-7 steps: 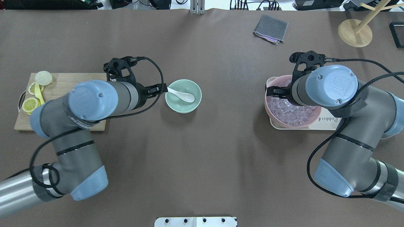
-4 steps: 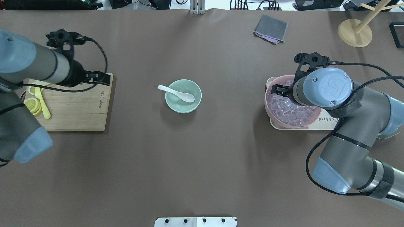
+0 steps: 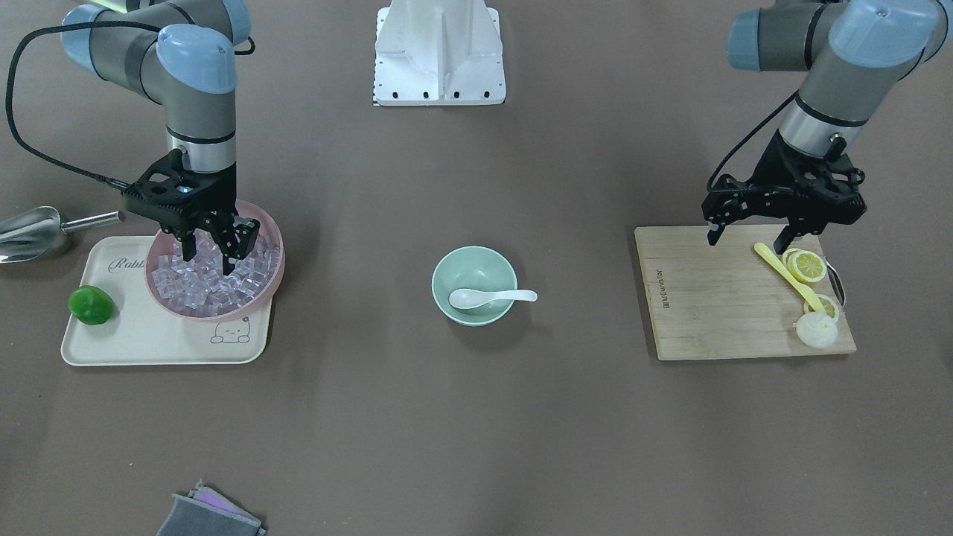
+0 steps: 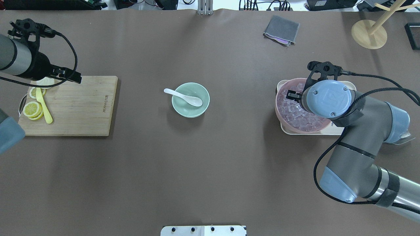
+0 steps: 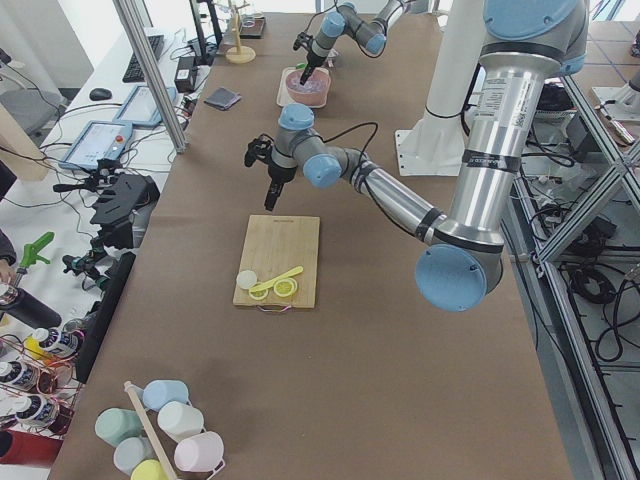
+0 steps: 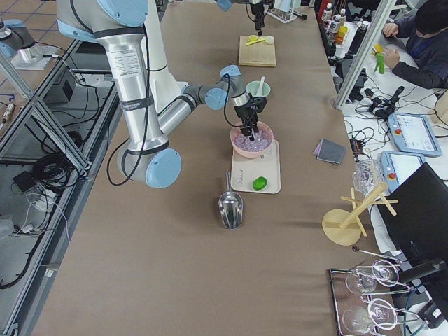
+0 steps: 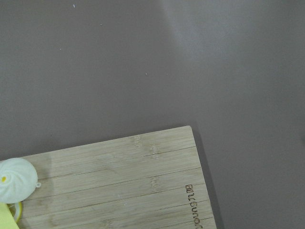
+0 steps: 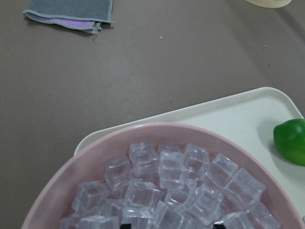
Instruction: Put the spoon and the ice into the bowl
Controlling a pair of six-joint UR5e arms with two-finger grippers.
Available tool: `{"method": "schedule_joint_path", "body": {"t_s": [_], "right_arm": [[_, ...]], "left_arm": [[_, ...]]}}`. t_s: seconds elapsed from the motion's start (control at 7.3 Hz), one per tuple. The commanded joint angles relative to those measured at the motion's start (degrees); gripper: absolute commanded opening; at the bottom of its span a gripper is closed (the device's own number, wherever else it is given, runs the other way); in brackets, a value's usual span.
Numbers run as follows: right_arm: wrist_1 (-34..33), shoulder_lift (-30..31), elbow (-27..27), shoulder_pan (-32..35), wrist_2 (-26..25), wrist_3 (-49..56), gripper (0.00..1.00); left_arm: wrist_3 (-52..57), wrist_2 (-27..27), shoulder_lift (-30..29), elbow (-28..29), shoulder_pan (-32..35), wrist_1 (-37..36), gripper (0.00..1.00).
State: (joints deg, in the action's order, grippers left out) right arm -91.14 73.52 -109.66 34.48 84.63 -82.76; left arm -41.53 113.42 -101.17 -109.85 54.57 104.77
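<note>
Front-facing view, item by item:

- Right gripper [image 3: 210,255]: jaws apart and pointing down at a slant, tips lowered among the heap; nothing clamped between them that can be made out.
- Ice [image 3: 201,286]: many clear cubes piled in the pink bowl [image 3: 281,257], which stands on the tray [image 3: 149,342]. The wrist view shows cubes [image 8: 171,171] lying in the gap between the 2 jaw tips.
- Bowl [image 3: 439,279]: at the table's middle, well apart from the pink bowl, toward the robot's left of the right gripper. No ice in it yet.
- Spoon [image 3: 491,296]: scoop resting inside the bowl, handle laid over the rim, long axis running toward the robot's left. This half of the task looks done.
- Left gripper [image 3: 744,240]: jaws apart, empty, hanging over the board's [image 3: 707,298] edge on the robot's side, well apart from the bowl and further still from the ice.

Governing relation: ice sits directly under the right gripper, so only this arm is placed to take a cube. The move likely called for is a close on 1 cube, a lift clear of the rim, then a carry toward the robot's left to the bowl
</note>
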Motion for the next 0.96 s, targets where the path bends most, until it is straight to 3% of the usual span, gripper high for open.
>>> {"method": "schedule_joint_path", "body": {"t_s": [0.0,0.27,0.41,0.55,0.68,0.82], "right_arm": [[0.0,0.05,0.5,-1.16,-0.86,-2.04,0.59],[0.0,0.05,0.59,-1.96,-1.48,-3.28,0.53],[0.0,0.05,0.59,-2.31,-1.83,-4.32,0.44],[0.0,-0.04,0.59,-2.57,-2.01,-4.68,0.19],[0.0,-0.47,0.59,-2.66,-1.92,-4.51,0.0],[0.0,-0.91,0.33,-2.75,-1.92,-3.99,0.0]], "left_arm": [[0.13,0.05,0.1,-0.01,0.1,0.0,0.99],[0.13,0.05,0.01,-0.01,0.1,0.0,0.99],[0.13,0.05,0.09,-0.01,0.1,0.0,0.99],[0.13,-0.04,0.1,0.07,0.1,0.0,0.99],[0.13,-0.04,0.1,0.07,0.1,0.0,0.99],[0.13,-0.04,0.1,0.25,0.1,0.0,0.99]]}}
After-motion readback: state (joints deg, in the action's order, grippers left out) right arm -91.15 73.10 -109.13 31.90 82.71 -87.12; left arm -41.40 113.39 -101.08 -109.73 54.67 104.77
